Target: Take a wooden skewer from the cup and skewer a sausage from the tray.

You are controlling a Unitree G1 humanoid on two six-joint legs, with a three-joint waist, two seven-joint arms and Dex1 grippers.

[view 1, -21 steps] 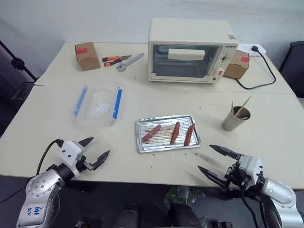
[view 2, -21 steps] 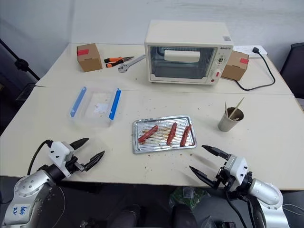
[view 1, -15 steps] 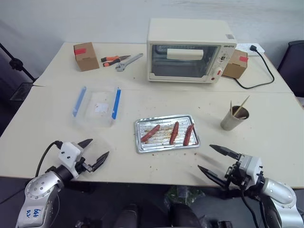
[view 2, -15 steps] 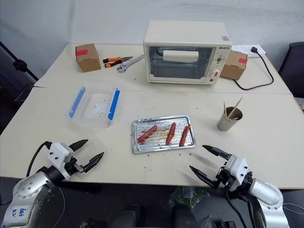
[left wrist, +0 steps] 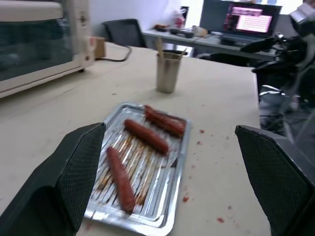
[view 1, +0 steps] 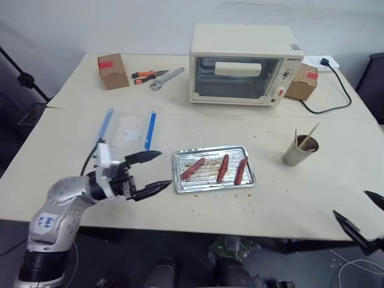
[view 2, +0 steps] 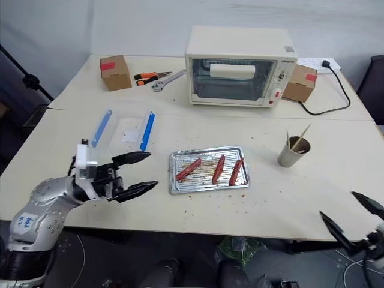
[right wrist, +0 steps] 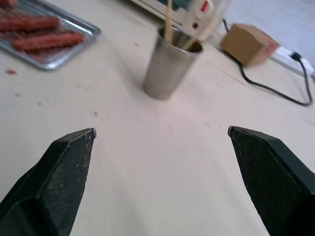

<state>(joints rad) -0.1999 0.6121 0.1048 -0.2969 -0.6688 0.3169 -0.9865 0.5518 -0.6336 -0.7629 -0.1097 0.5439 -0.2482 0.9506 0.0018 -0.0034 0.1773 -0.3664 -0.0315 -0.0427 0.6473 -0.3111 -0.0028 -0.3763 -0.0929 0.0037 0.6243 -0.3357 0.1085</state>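
Note:
The silver tray [view 1: 211,149] lies mid-table with three reddish sausages [view 1: 222,168] side by side in it. At the right stands the grey-brown cup [view 1: 296,153], and pale wooden skewers [view 1: 308,134] stick up out of it. My left gripper [view 1: 164,169] hovers open just left of the tray, pointing at it, with nothing between its fingers. My right gripper [view 1: 352,204] is open and empty at the table's near right corner, well short of the cup. The right wrist view looks at the cup [right wrist: 167,66] ahead between the spread fingers [right wrist: 64,167].
A cream toaster oven [view 1: 243,63] stands at the back, with a taped cardboard box [view 1: 303,81] and a black cable [view 1: 330,90] to its right. Another box [view 1: 112,62], pliers [view 1: 144,75] and a wrench [view 1: 165,78] lie back left. A clear box with blue clips [view 1: 127,129] sits behind my left gripper.
My left arm has swung forward and rightward from the table's near left edge to just beside the tray. My right gripper has drawn out toward the near right corner. Both stay open.

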